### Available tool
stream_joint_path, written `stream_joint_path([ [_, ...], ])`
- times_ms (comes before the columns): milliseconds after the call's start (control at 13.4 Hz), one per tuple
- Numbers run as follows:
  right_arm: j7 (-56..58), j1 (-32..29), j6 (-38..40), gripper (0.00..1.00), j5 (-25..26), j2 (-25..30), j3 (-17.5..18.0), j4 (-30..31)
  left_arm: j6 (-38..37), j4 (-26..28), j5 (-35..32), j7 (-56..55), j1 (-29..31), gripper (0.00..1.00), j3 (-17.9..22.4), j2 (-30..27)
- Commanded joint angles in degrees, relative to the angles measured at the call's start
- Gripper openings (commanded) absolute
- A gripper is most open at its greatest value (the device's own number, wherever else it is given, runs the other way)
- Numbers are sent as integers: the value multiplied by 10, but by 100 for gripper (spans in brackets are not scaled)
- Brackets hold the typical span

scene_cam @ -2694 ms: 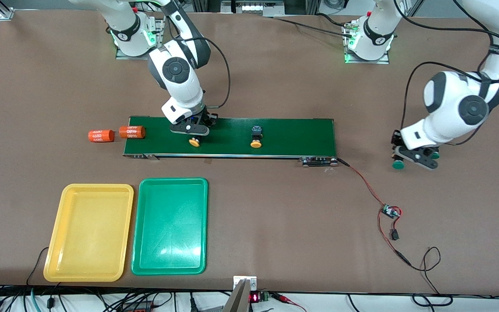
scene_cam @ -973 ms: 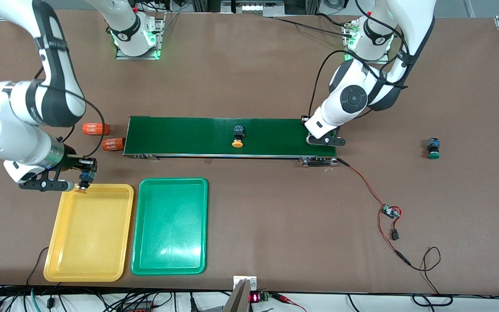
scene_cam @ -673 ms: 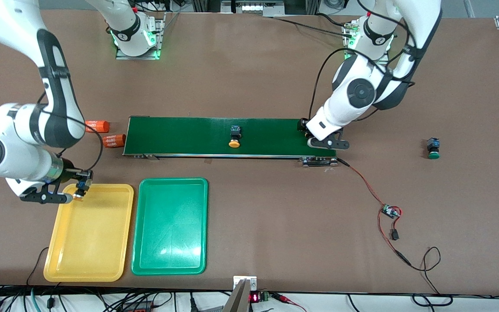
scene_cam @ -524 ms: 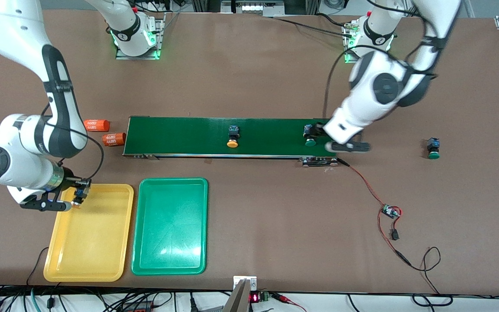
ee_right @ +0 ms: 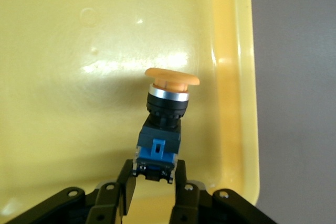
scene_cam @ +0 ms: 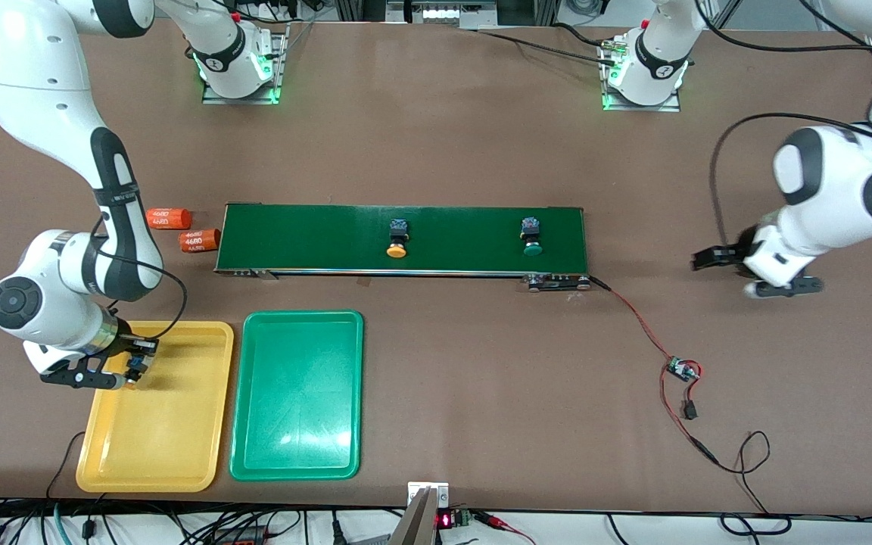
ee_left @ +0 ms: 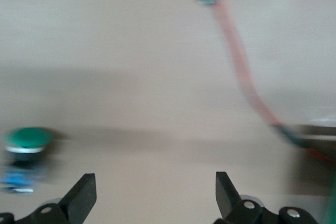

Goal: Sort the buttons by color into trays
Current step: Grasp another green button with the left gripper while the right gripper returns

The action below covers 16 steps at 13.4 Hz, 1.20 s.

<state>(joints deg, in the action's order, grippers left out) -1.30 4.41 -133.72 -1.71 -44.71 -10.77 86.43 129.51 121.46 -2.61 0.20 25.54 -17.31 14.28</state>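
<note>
My right claw (scene_cam: 122, 375) is pinched tight on the blue-and-black body of an orange-capped button (ee_right: 167, 103), its cap pointing away from my fingers. It hangs low over the yellow tray (scene_cam: 163, 431). Taking the front view as a dial centred on that tray, the button is at about ten o'clock, inside the rim. The green tray (scene_cam: 296, 393) lies just beside the yellow one at three o'clock.

At one o'clock from the trays runs the dark-green conveyor belt (scene_cam: 466, 223). A second orange button (scene_cam: 397, 241) lies near its middle, and a green button (scene_cam: 532, 238) lies toward my left arm's end. Two orange cylinders (scene_cam: 200, 241) lie on the table at the belt's nine o'clock end.

My left claw (scene_cam: 746, 272) is spread wide and holds nothing, over bare table at three o'clock from the belt. Its wrist view shows another green button (ee_left: 26, 150) lying on the table beside one finger (ee_left: 84, 195), apart from it.
</note>
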Motion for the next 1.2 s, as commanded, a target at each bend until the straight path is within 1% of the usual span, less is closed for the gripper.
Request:
stream_joint_path([
  [0,7,-3,-2,100,7,-6,2,-16,0,-6,-103,7,38,100,-11,4],
  [75,6,1,6,100,6,2,3,-13,15,-6,-136,7,47,100,-11,10],
  [224,-2,11,52,100,2,30,6,-9,36,-6,-187,9,78,100,-11,34],
  [374,-22,31,111,100,0,82,7,14,38,-17,-200,9,88,100,-11,57],
  [449,-36,37,124,100,0,116,8,48,38,-23,-200,10,89,100,-11,66],
  [599,-37,36,129,100,-2,194,24,116,39,-26,-197,34,106,100,-11,86],
  [748,-55,36,166,100,-2,260,41,163,40,-26,-191,65,133,100,-13,108],
  [898,-88,35,202,100,-2,313,59,198,41,-27,-188,105,144,100,-13,124],
  [1122,-91,31,205,100,-2,411,69,285,38,-25,-179,129,149,100,-14,143],
])
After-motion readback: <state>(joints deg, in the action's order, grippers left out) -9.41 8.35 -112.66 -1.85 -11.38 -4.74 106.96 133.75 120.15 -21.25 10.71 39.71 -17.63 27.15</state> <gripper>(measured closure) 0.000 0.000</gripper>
